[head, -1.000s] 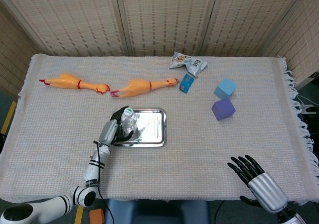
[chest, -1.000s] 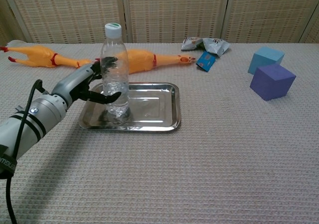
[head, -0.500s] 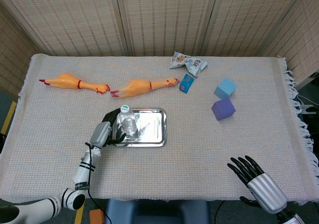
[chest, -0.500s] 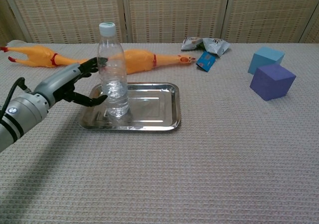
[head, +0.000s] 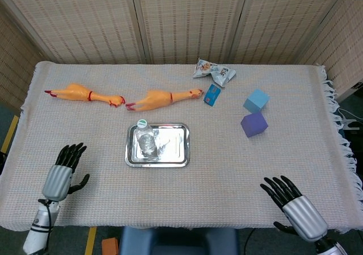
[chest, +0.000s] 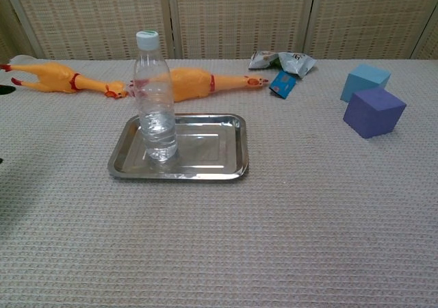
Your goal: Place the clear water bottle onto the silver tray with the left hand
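The clear water bottle [head: 146, 140] [chest: 155, 97] stands upright on the left part of the silver tray [head: 173, 146] [chest: 209, 146], white cap on top, a little water inside. Nothing touches it. My left hand [head: 61, 170] is down at the table's near left, well away from the tray, fingers spread and holding nothing; the chest view shows only its fingertips at the left edge. My right hand [head: 292, 204] hovers at the near right edge with its fingers apart, also holding nothing.
Two orange rubber chickens [head: 88, 94] [head: 161, 99] lie behind the tray. A snack bag [head: 214, 71] and a small blue packet [head: 212, 94] sit at the back. A light blue cube [head: 256, 101] and a purple cube [head: 253, 124] stand to the right.
My left hand let go of the bottle and drew back toward the near left edge of the table. The bottle stays standing on the tray. The right hand has not moved.
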You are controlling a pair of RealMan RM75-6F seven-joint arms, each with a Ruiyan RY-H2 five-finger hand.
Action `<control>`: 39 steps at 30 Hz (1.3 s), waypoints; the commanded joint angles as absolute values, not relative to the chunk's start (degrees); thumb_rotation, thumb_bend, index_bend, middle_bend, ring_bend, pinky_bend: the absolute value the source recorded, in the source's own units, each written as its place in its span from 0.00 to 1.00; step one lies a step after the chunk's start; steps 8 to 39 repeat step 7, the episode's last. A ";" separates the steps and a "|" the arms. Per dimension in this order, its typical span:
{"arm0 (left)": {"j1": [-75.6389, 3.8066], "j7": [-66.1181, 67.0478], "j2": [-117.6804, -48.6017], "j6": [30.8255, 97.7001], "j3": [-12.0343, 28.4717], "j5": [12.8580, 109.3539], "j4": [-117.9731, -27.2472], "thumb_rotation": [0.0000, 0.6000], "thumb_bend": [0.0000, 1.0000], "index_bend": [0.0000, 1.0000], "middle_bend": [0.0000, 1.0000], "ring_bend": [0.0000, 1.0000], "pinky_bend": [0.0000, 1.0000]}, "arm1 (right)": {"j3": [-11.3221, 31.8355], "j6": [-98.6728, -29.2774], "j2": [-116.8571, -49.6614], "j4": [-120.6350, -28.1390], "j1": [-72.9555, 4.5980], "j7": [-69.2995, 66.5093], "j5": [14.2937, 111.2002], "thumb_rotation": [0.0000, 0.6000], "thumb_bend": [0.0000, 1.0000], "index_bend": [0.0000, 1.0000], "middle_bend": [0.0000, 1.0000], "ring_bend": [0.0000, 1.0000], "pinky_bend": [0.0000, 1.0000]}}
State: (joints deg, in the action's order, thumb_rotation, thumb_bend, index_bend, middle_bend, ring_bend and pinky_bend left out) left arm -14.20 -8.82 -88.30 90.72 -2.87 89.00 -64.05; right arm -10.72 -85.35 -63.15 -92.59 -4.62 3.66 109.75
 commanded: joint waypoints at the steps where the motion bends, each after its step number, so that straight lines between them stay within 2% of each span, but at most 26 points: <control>1: -9.07 -1.76 -82.17 94.65 -6.55 91.37 -67.79 1.00 0.35 0.00 0.00 0.00 0.00 | -10.44 -85.12 -63.33 -92.80 -4.55 4.07 109.22 1.00 0.01 0.00 0.00 0.00 0.00; 7: -8.14 2.05 -78.63 94.79 -6.19 92.02 -74.54 1.00 0.35 0.00 0.00 0.00 0.00 | -10.44 -84.81 -63.28 -92.94 -4.54 4.46 109.07 1.00 0.01 0.00 0.00 0.00 0.00; 39: -8.14 2.05 -78.63 94.79 -6.19 92.02 -74.54 1.00 0.35 0.00 0.00 0.00 0.00 | -10.44 -84.81 -63.28 -92.94 -4.54 4.46 109.07 1.00 0.01 0.00 0.00 0.00 0.00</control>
